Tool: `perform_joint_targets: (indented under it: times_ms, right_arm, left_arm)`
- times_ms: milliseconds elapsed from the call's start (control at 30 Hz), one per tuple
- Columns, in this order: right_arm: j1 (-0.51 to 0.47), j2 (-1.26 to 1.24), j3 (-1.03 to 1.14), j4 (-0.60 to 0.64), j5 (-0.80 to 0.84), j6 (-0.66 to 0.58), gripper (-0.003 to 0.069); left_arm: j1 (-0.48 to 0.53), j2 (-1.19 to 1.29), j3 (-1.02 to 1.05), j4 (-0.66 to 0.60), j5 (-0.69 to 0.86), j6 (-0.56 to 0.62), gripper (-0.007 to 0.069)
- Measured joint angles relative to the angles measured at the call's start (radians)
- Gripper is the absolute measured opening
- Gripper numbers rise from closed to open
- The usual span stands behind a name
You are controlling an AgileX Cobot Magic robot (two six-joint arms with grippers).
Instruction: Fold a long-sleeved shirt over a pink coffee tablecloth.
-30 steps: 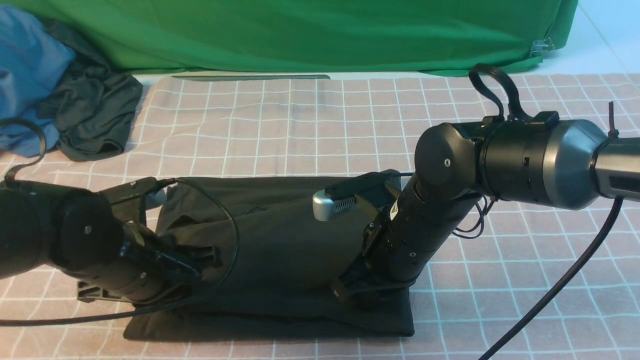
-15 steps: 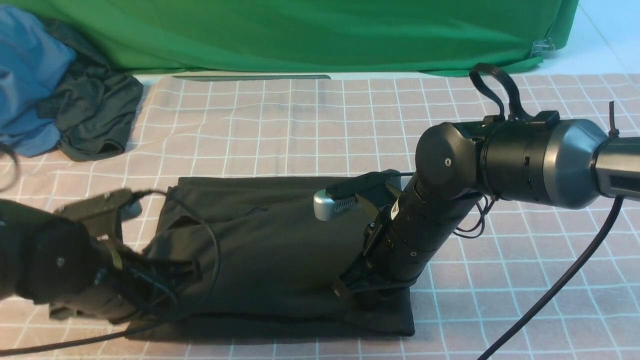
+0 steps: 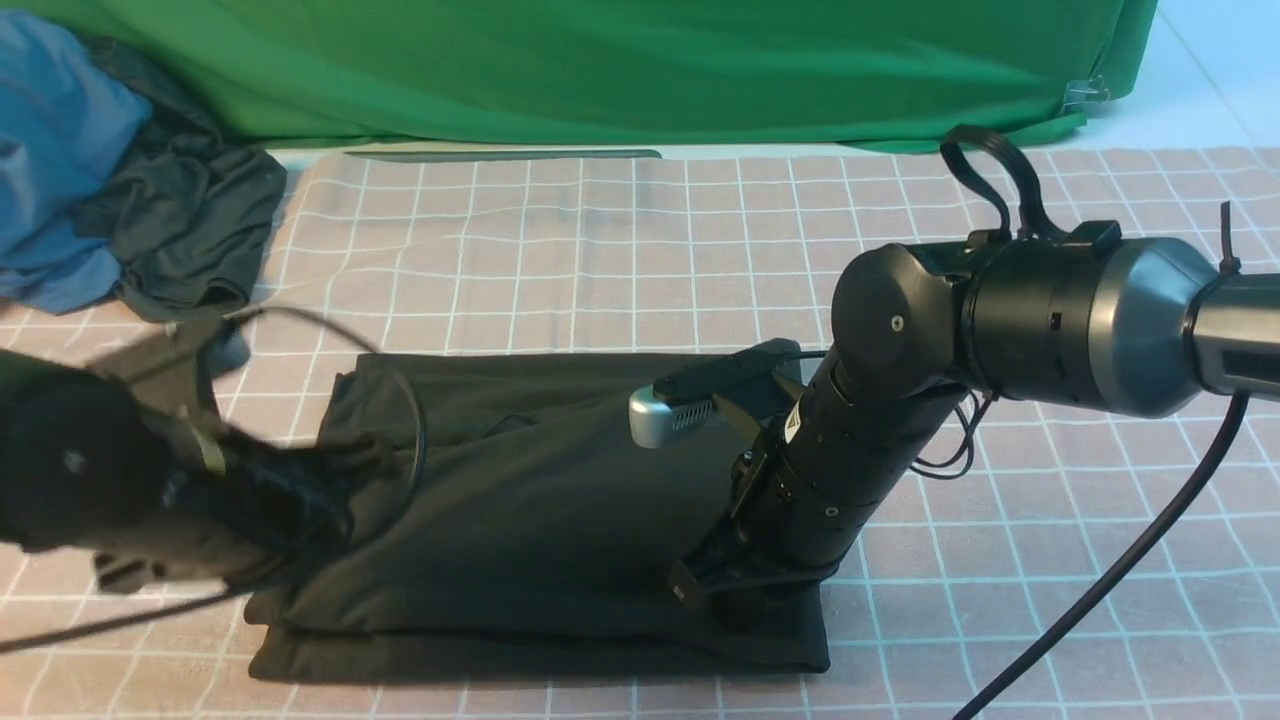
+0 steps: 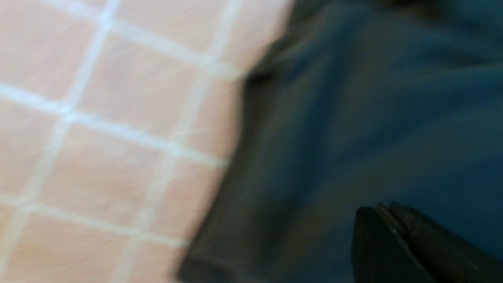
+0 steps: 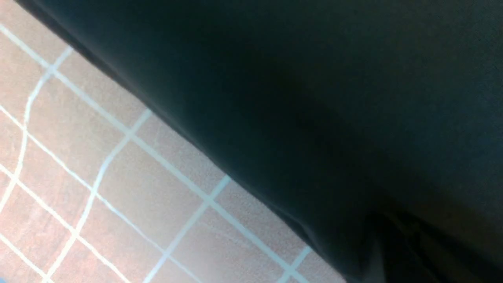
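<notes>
The left gripper [image 3: 345, 480] is closed and empty just above the left end of the long-sleeved shirt [image 3: 540, 510]. The folded shirt lies lengthwise left-to-right on the pink coffee tablecloth [image 3: 600, 260]. The right gripper [image 3: 745, 600] is clamped on its right end.

Green cloth [image 3: 620, 70] at back, blue garment [image 3: 55, 150] — dark grey garment [image 3: 190, 235] beside it

blurred: my left gripper [image 4: 397, 236] sits pinched together just above the long-sleeved shirt [image 4: 353, 118], beside the pink coffee tablecloth [image 4: 98, 118].
</notes>
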Motion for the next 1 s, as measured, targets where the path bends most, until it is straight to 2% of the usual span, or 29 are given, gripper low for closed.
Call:
perform_joint_targets:
  times_ms: [100, 200, 267, 433, 567, 1000]
  right_arm:
    - [0.0, -0.007, 0.0, 0.0, -0.003, 0.0, 0.0036]
    - [0.0, -0.008, 0.0, 0.0, -0.014, 0.0, 0.0036]
    - [0.0, -0.008, 0.0, -0.001, -0.021, 0.0, 0.0036]
    - [0.0, -0.008, 0.0, -0.003, -0.023, 0.0, 0.0036]
    - [0.0, -0.008, 0.0, -0.007, -0.022, 0.0, 0.0036]
    - [0.0, -0.028, 0.0, -0.024, 0.01, 0.013, 0.0036]
  left_arm:
    - [0.0, -0.011, -0.009, -0.208, -0.029, 0.164, 0.0047]
    - [0.0, 0.022, -0.009, -0.336, -0.029, 0.283, 0.0047]
    - [0.0, 0.07, -0.009, -0.367, -0.014, 0.327, 0.0047]
    - [0.0, 0.174, 0.006, -0.32, 0.019, 0.338, 0.0047]
    - [0.0, 0.196, 0.037, -0.306, -0.011, 0.312, 0.0047]
    - [0.0, 0.034, -0.037, -0.189, 0.021, 0.251, 0.0047]
